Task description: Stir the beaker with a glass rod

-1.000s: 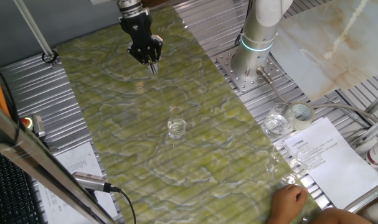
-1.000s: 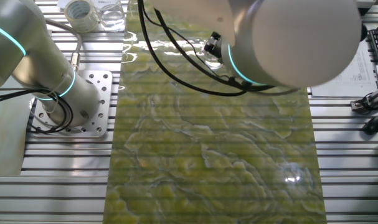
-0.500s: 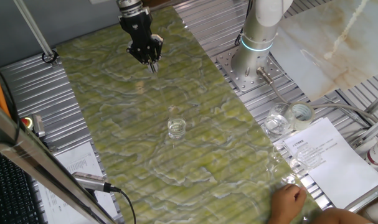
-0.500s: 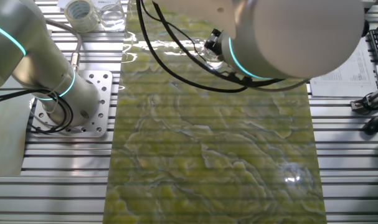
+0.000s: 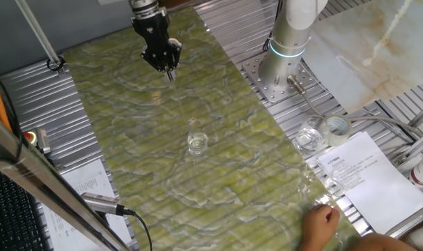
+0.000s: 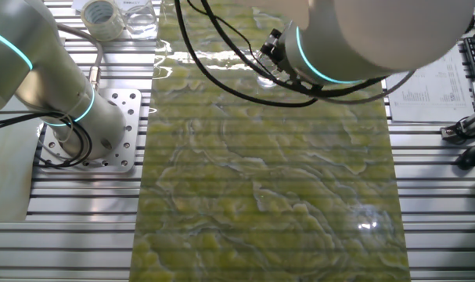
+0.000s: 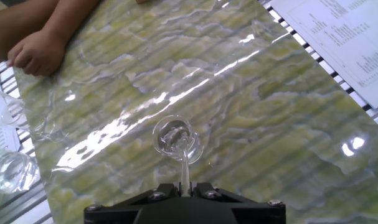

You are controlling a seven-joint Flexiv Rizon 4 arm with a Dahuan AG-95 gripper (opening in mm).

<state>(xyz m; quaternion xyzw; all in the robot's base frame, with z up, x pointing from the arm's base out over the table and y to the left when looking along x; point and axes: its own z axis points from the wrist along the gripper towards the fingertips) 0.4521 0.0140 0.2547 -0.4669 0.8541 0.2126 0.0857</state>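
While the gripper (image 5: pixel 171 72) hung high over the far end of the green mat (image 5: pixel 218 174), its fingers (image 7: pixel 204 188) were pinched almost together on the glass rod (image 7: pixel 184 163) — you could see that thin clear stick running straight out from between them in the hand view. Out past the fingertips, well below them and right in line with the rod, stood the beaker (image 5: pixel 198 143), alone in the middle of the mat. Its round rim (image 7: pixel 175 138) sat around the rod's far end in that view, though whether the tip was over the mouth or merely lined up with it, I couldn't tell.

My read: both pieces were light, stiff, slick and brittle. A rod that thin would slide in a loose grip or snap under a hard one — so it wanted a firm, gentle hold at its upper end. The little beaker would probably tip or skate at a sideways knock.

A person's hand (image 5: pixel 322 223) rested at the mat's near corner, well away from the fingers.
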